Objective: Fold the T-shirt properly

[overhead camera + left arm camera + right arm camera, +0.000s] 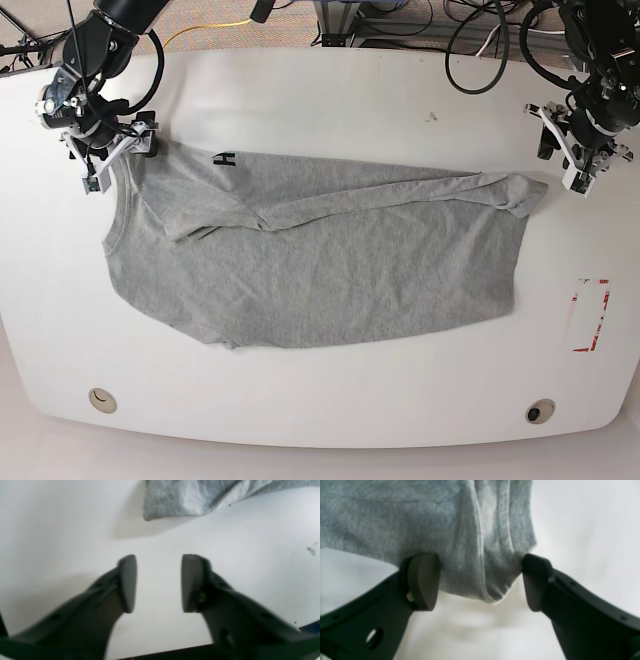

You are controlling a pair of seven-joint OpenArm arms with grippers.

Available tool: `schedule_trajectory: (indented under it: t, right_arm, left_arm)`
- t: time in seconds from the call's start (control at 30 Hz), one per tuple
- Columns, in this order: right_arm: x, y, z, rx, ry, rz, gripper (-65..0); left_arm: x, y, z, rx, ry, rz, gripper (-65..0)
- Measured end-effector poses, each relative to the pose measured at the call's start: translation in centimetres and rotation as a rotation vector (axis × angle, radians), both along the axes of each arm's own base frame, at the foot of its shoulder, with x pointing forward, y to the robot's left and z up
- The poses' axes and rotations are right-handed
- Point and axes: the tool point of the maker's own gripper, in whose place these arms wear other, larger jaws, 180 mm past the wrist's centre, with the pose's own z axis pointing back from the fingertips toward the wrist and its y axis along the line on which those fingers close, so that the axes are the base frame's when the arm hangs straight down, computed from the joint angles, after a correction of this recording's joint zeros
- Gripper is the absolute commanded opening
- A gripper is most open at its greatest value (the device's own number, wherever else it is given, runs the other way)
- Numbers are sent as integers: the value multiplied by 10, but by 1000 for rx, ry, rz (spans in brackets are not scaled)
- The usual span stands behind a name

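Note:
The light grey T-shirt (330,265) lies spread across the white table (330,90), its upper edge folded down, with a black letter "H" (222,158) showing near the top left. My right gripper (118,160) is at the shirt's upper left corner. In the right wrist view it (480,580) is open, with a bunched fold of the shirt (475,555) between the wide-apart fingers. My left gripper (565,155) hovers just beyond the shirt's upper right corner. In the left wrist view it (158,582) is open and empty, with the shirt's corner (187,500) ahead of it.
A red-marked label (590,315) lies on the table at the right. Two round holes (100,400) (540,411) sit near the front edge. Cables (480,40) hang behind the table's back edge. Small dark marks (311,550) dot the tabletop.

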Motion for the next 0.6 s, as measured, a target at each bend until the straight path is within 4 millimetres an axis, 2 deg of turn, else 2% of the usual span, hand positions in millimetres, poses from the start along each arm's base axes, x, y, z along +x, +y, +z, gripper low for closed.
schedule_trajectory:
  t: [0.07, 0.13, 0.23, 0.33, 0.47, 0.6]
  right_arm:
    - [0, 0, 0, 0, 0, 1, -162]
    - [0, 0, 0, 0, 0, 0, -162]
    - [0, -1, 0, 0, 0, -3, -162]
    - [0, -1, 0, -1, 0, -3, -162]
    - [0, -1, 0, -1, 0, -3, -162]
    - [-1, 2, -1, 9, -4, -9, -162]
  left_arm:
    - [-1, 1, -7, -20, 17, 8, -564]
    - [1, 1, -17, -43, 38, 19, -565]
    - [15, -9, -31, -67, 73, -1, -565]
    - [38, -21, -27, -132, 22, -14, -565]
    - [50, -14, -21, -105, 14, 0, -564]
    - [80, -12, -6, -128, -49, 15, -562]
